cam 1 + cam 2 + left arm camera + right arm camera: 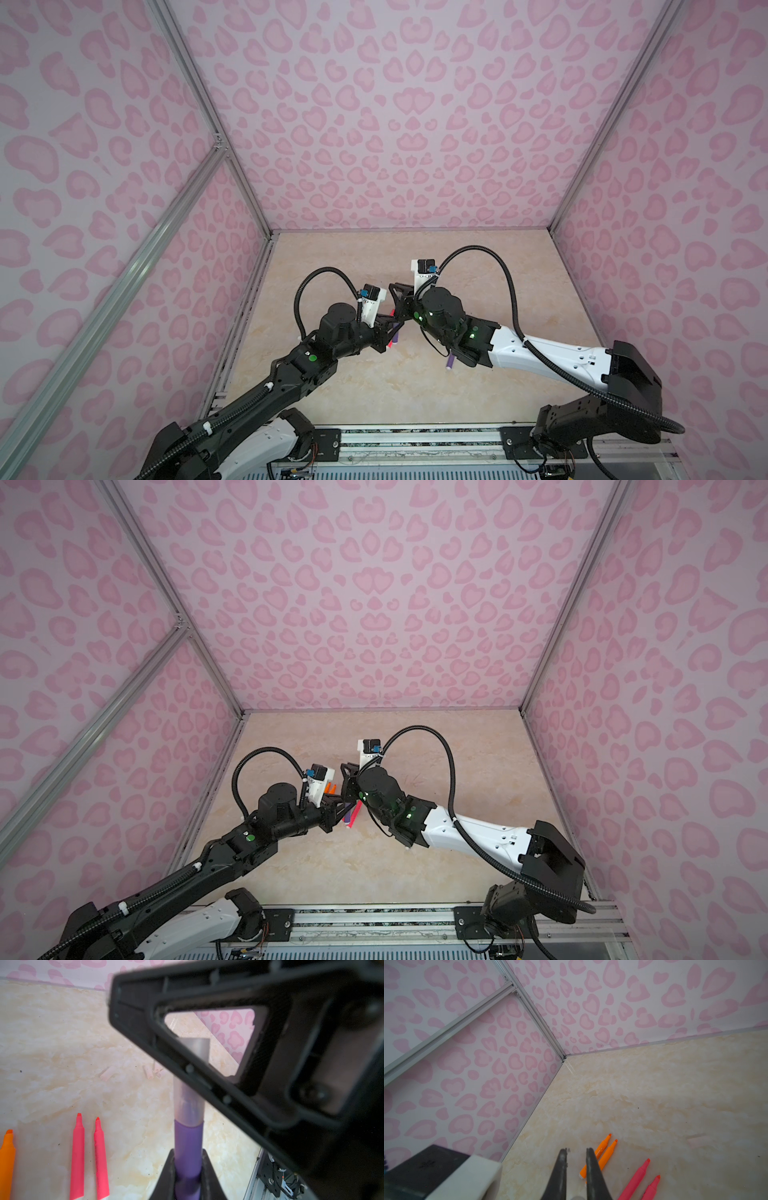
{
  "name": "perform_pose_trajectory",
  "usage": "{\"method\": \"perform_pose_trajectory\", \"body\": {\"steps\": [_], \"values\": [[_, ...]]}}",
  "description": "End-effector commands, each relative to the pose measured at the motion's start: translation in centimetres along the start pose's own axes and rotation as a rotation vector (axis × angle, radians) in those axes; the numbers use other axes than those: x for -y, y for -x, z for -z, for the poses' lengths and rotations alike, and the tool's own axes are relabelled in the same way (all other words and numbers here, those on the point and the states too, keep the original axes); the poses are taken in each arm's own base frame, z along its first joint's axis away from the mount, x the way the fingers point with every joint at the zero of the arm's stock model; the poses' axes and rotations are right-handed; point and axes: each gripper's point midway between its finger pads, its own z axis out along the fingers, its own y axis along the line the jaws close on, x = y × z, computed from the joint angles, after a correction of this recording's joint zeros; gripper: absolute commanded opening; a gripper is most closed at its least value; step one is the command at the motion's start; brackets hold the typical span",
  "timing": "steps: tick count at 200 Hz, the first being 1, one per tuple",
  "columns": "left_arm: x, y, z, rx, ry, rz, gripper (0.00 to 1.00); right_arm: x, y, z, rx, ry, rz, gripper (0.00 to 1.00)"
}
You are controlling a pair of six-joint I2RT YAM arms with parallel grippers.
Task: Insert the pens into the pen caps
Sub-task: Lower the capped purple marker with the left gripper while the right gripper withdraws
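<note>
"Purple pen first: where is it?"

"Starting on the left, my left arm reaches toward the middle of the beige marble-patterned table (pixel 374 395). The left gripper (pixel 188 1153) is clenched on the purple pen (pixel 188 1142). It grips the barrel, and the tip end sticks out past the fingers."

"And its cap?"

"A pale translucent pen cap (pixel 188 1105) sits over that tip, its edge overlapping the purple barrel. I cannot tell whether it is pushed fully home. The right gripper (pixel 576 1151) meets the left one at mid-table. In the left wrist view one of its black fingers crosses the cap, and the jaws are drawn in around it."

"What lies on the table?"

"Two orange pens (pixel 610 1150) and two pink-red pens (pixel 636 1178) lie uncapped, each pair side by side with tips bare, on the table by the spot where the grippers meet. A few loose caps (pixel 108 1073) lie farther along the table, apart from the pens. Farthest right, a second purple pen (pixel 450 362) lies on the table under my right arm. It is too small for me to tell whether it is capped. Pink heart-patterned walls (pixel 415 124) enclose the table."
</note>
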Motion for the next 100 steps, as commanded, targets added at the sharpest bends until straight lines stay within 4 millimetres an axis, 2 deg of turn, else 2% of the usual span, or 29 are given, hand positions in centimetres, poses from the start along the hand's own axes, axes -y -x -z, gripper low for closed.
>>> {"method": "perform_pose_trajectory", "body": {"steps": [1, 32, 71, 100], "values": [[0.6, 2.8, 0.3, 0.101, -0.014, -0.004, 0.04, 0.7, -2.8, 0.0, -0.073, -0.011, 0.027, 0.00], [-0.2, 3.0, 0.3, 0.108, 0.009, 0.018, 0.04, 1.6, -4.6, 0.6, -0.098, -0.029, 0.020, 0.00], [-1.3, 2.8, 0.2, 0.106, 0.039, 0.038, 0.04, 1.0, -7.1, 1.4, -0.097, -0.026, 0.032, 0.00], [-1.8, 2.7, 0.3, 0.104, 0.044, 0.060, 0.04, 1.8, -8.7, 2.1, -0.093, -0.043, -0.001, 0.00]]}}
